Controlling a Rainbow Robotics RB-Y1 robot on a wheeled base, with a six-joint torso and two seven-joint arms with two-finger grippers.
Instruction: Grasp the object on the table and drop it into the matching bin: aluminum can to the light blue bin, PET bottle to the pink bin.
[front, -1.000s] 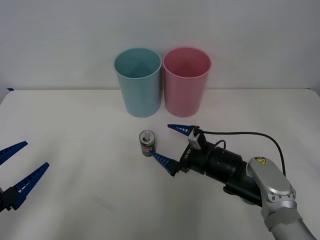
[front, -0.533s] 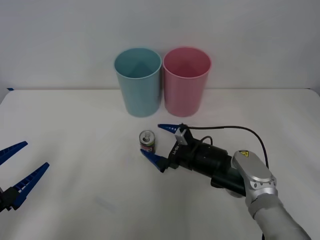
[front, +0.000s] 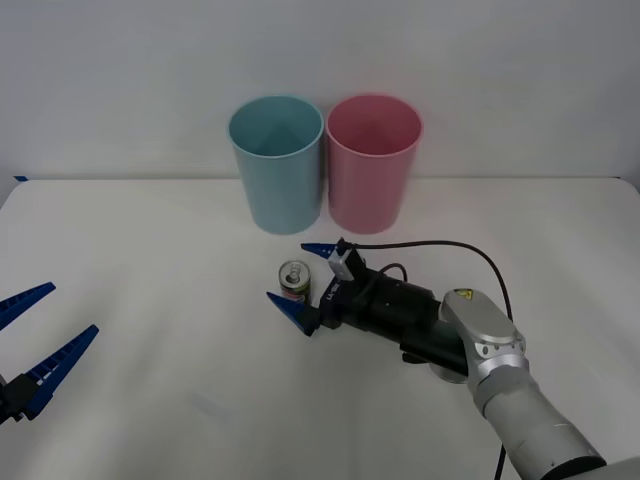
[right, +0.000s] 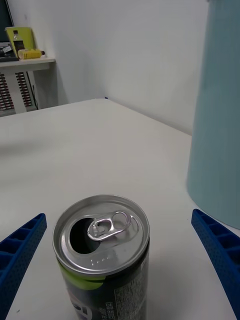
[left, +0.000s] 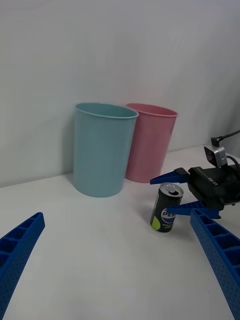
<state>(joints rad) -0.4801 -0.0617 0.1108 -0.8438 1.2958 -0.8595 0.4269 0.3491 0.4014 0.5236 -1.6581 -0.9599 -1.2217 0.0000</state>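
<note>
White table (front: 150, 230), three things standing on it.
Light blue bin (front: 276, 163) and pink bin (front: 372, 161) touching side by side at back; aluminum can (front: 293, 286) upright, near, in front.

Light blue bin (front: 276, 163) & pink bin (front: 373, 161) stood touching, just behind the can (front: 294, 285). Table (front: 150, 260) to its left lay open.

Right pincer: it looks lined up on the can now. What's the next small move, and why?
Probably close it. The right pincer is open with one blue finger on each side of the aluminum can, which stands upright on the table, not yet gripped. Easing slightly further forward first may seat it deeper. The left pincer waits open at the table's left edge.
</note>
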